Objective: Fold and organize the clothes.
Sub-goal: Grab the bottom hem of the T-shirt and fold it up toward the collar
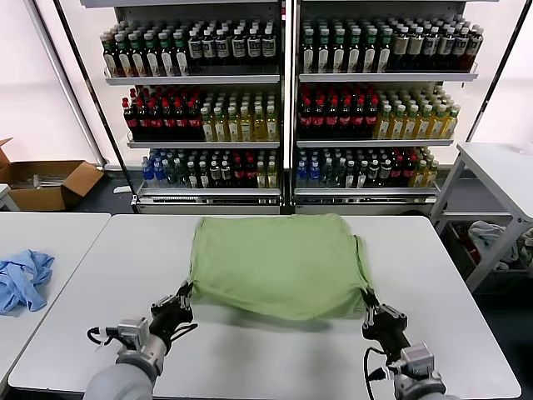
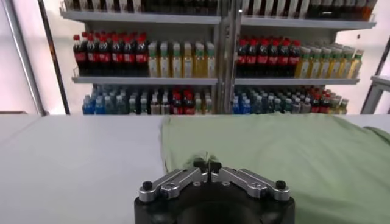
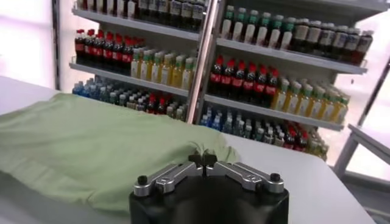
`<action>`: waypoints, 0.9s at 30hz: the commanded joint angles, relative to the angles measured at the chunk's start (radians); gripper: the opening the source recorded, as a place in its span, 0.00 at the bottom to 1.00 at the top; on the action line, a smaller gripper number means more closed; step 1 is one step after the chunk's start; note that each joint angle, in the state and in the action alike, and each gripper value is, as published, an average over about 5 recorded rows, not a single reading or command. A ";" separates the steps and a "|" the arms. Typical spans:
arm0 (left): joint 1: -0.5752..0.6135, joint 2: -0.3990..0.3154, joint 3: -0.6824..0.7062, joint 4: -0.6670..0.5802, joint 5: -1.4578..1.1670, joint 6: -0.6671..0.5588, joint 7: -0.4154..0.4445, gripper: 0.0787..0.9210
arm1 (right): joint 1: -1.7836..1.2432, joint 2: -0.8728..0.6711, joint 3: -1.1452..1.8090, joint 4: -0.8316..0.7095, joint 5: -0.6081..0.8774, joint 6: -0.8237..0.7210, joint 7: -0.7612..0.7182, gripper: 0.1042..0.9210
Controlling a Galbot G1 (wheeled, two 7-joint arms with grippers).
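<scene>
The light green T-shirt (image 1: 275, 262) lies folded on the white table (image 1: 125, 250), plain side up. My left gripper (image 1: 185, 293) is shut on the shirt's near left corner. My right gripper (image 1: 370, 307) is shut on its near right corner. Both near corners are lifted well off the table. In the left wrist view the left gripper (image 2: 207, 165) pinches puckered green cloth (image 2: 286, 152). The right wrist view shows the right gripper (image 3: 202, 159) pinching the shirt's edge (image 3: 91, 146) the same way. No checkered print shows.
A light blue garment (image 1: 23, 279) lies on the neighbouring table at the left. Shelves of bottles (image 1: 283, 108) stand behind the table. A cardboard box (image 1: 46, 183) sits on the floor at far left, and another table (image 1: 500, 175) at right.
</scene>
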 commanded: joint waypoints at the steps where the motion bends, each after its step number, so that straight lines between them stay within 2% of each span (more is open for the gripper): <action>1: -0.212 -0.019 0.065 0.153 0.074 0.039 -0.035 0.01 | 0.190 -0.017 -0.065 -0.123 -0.009 -0.035 -0.040 0.00; 19: -0.211 -0.020 0.085 0.188 0.115 0.076 -0.051 0.01 | 0.447 0.000 -0.222 -0.379 -0.034 0.032 -0.070 0.00; 27: -0.231 -0.033 0.099 0.208 0.120 0.055 -0.039 0.01 | 0.516 0.026 -0.309 -0.430 -0.048 0.031 -0.072 0.00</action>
